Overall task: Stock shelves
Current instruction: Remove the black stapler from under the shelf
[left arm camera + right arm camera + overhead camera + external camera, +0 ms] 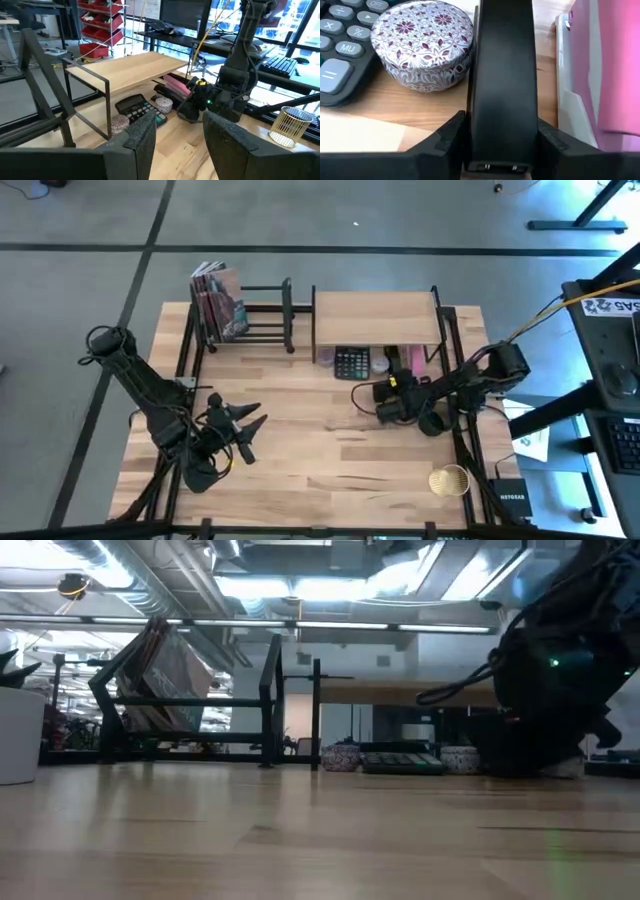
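The board shelf (375, 315) stands at the desk's (330, 470) far edge, long axis left-right. Beneath it: calculator (351, 362), patterned tin (422, 42), pink item (415, 358). The book rack (262, 315) beside it holds leaning books (218, 302). The right gripper (502, 130), fingers clamped on a black flat object (503, 75), points under the shelf. The left gripper (245, 435) hovers near-left, fingers apart.

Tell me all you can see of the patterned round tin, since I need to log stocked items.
The patterned round tin is low and white, covered in dark red flower motifs, with a lid on. It sits upright on the tabletop under the light-wood shelf, beside the calculator. The black object clamped in the right hand lies close alongside it; contact is unclear.
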You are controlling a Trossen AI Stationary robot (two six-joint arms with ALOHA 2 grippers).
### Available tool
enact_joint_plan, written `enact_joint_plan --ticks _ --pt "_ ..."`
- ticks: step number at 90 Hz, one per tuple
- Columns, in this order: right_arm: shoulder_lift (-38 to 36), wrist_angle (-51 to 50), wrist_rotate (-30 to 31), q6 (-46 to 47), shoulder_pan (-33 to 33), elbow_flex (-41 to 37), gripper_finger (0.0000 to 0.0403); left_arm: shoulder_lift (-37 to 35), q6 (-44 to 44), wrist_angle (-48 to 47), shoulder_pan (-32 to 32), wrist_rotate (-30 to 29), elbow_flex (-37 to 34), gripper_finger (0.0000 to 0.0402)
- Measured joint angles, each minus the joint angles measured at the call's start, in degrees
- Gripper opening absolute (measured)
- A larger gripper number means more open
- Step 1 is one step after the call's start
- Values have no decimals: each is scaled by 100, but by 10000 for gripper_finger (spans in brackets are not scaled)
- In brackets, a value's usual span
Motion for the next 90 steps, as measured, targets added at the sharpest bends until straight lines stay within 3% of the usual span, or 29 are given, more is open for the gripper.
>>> enact_joint_plan --ticks 33,76,90 --pt "-674 -1915 -1428 -853 88 941 133 0 0 0 0 19 0 143" --pt "-937 -3395 -3094 -1642 1683 2697 116 0 -1 3 -13 210 0 143" --pt "-937 -3348 -3225 -1975 2225 3211 116 0 -31 7 -13 213 0 143"
